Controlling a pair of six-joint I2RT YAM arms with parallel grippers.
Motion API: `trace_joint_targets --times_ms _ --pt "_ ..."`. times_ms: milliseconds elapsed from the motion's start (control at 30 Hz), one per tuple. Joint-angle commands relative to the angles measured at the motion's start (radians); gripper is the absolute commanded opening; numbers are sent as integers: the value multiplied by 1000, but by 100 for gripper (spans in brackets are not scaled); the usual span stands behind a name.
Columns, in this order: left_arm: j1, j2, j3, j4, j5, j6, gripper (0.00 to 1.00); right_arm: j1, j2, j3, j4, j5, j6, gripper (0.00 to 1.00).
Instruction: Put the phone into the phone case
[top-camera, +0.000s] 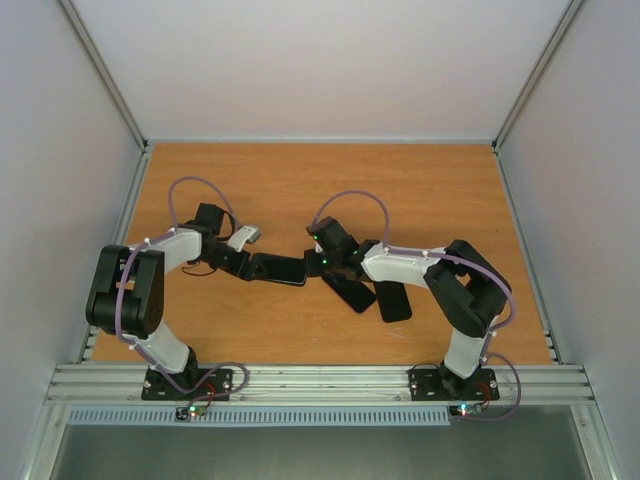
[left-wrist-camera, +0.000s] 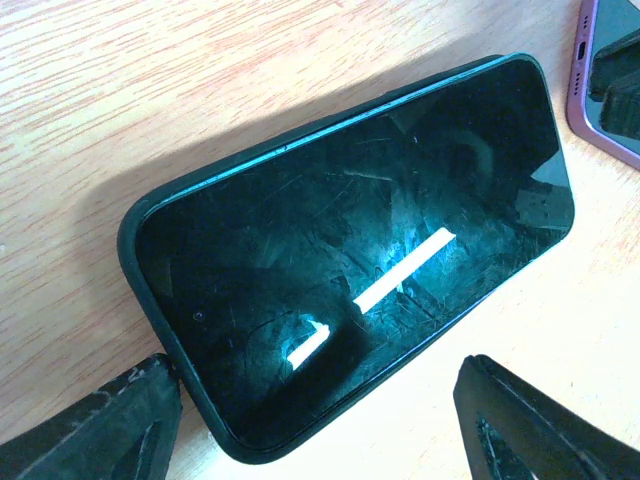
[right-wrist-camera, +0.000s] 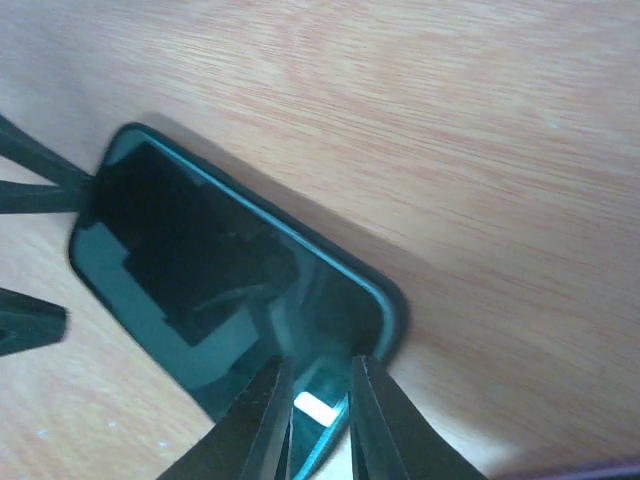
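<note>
3 dark phones (left-wrist-camera: 350, 290) on wooden table (left-wrist-camera: 150, 80)

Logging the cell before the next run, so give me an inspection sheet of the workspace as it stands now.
Surface: wooden table, no spills seen.
Job's things: phone lies screen up and appears seated in the dark green case.
Clutter: dark slab beside the right arm; purple-edged phone near the phone.
Claws: left claw open, straddling one end of the phone; right claw at a narrow gap over the opposite end, grip unclear.
Cables: purple cables loop above both arms.
Surroundings: white walls; metal rail along the near edge.
</note>
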Motion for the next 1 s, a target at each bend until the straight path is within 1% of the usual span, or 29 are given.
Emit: trace_joint_targets --times_ms 0,200,367,800,967 --pt "-8 -21 -10 5 45 21 75 -2 25 48 63 -84 -14 18" --pt "-10 -25 -9 3 46 23 75 -2 41 79 -1 8 -12 18" --pt "-8 -23 -9 4 46 24 75 -2 21 65 -21 43 -5 18" --pt "-9 -15 -7 5 40 24 75 -2 66 59 -4 29 -1 17" --pt "-8 -12 -6 6 40 23 75 -2 92 56 12 11 -1 15"
